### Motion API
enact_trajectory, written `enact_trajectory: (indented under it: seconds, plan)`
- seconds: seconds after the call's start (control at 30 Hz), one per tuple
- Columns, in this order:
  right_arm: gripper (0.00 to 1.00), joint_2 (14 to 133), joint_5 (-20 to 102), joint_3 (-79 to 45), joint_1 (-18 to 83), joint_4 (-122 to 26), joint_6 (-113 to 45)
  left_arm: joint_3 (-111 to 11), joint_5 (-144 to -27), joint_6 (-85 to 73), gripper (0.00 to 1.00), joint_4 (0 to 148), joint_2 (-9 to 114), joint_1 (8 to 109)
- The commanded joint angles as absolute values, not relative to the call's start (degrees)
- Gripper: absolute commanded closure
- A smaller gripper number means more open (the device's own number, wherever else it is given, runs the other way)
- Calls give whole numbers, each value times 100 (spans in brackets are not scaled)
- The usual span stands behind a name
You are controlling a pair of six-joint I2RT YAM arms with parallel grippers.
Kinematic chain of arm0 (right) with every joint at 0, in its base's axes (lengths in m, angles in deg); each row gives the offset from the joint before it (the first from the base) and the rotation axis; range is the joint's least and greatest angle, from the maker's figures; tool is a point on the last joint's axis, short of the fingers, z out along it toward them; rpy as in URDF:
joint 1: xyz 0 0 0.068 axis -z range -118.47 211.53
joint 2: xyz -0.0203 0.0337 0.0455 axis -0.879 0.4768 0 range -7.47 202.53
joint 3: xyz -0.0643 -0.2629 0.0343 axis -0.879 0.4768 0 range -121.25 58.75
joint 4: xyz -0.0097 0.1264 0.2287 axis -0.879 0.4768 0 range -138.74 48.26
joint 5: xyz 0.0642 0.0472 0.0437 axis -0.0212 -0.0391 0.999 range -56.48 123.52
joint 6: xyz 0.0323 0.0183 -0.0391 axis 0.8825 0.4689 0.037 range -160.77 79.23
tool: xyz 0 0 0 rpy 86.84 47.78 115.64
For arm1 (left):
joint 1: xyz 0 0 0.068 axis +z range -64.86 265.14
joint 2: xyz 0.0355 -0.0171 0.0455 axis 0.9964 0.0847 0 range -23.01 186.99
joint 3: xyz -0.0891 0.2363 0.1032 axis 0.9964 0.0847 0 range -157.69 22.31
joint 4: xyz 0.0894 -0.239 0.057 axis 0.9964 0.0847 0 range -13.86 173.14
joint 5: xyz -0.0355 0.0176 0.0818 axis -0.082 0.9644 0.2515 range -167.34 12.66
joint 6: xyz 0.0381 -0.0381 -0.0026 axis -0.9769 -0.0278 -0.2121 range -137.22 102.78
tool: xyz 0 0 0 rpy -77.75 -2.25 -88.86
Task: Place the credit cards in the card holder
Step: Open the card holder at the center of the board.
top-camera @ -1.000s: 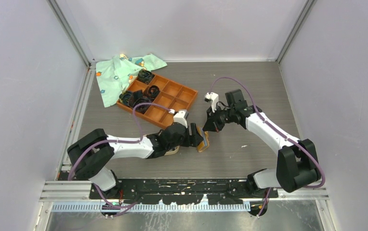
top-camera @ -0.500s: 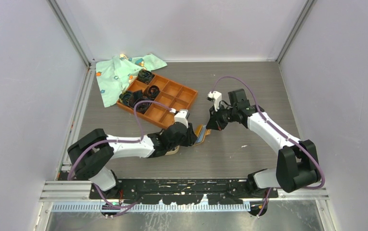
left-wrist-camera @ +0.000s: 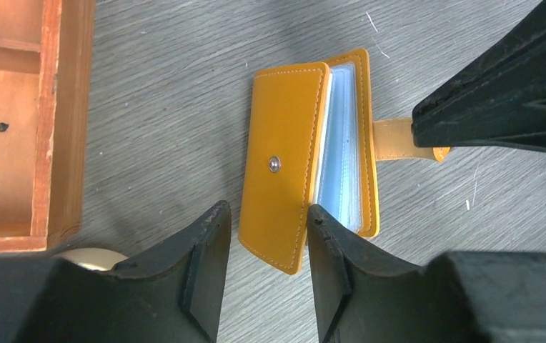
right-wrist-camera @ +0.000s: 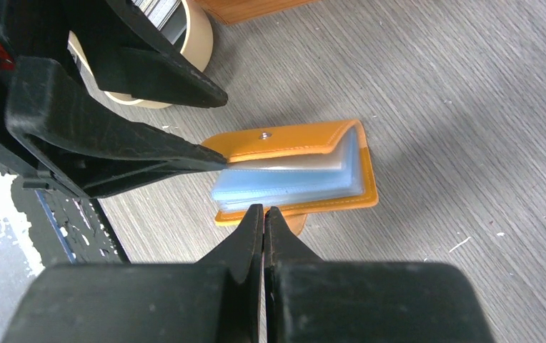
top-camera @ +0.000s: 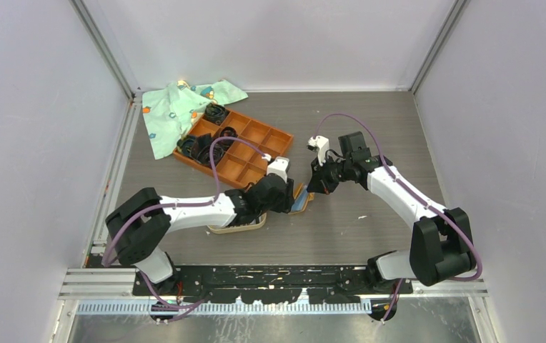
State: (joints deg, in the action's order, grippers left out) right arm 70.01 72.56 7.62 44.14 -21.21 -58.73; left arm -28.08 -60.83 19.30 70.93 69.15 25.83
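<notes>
- Fingers of the left gripper (left-wrist-camera: 266, 211) stand apart and empty, straddling a corner of the small orange leather-like card holder (left-wrist-camera: 284, 164). Those of the right gripper (right-wrist-camera: 263, 211) are pressed together over its strap; whether they pinch it is unclear.
- Smooth pale walls (top-camera: 27, 143) enclose a grey wood-grain table (top-camera: 370, 128).
- The card holder is held half open above the table between the grippers, its bluish clear sleeves fanned.
</notes>
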Motion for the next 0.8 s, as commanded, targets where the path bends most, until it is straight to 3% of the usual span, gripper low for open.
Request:
enact_trajectory:
  seconds: [0.0, 0.37, 0.77]
  plan:
    - [99, 6813, 7316, 497, 4452, -2161, -5967, -3256, -5968, 1708, 56, 7719, 7155, 2570]
    - [99, 6787, 7377, 478, 4474, -2117, -5996, -3687, -5985, 1647, 56, 8326, 7300, 2582]
    - [99, 6729, 7511, 470, 4496, -2092, -5990, -3924, -6266, 1269, 46, 8460, 7348, 2699]
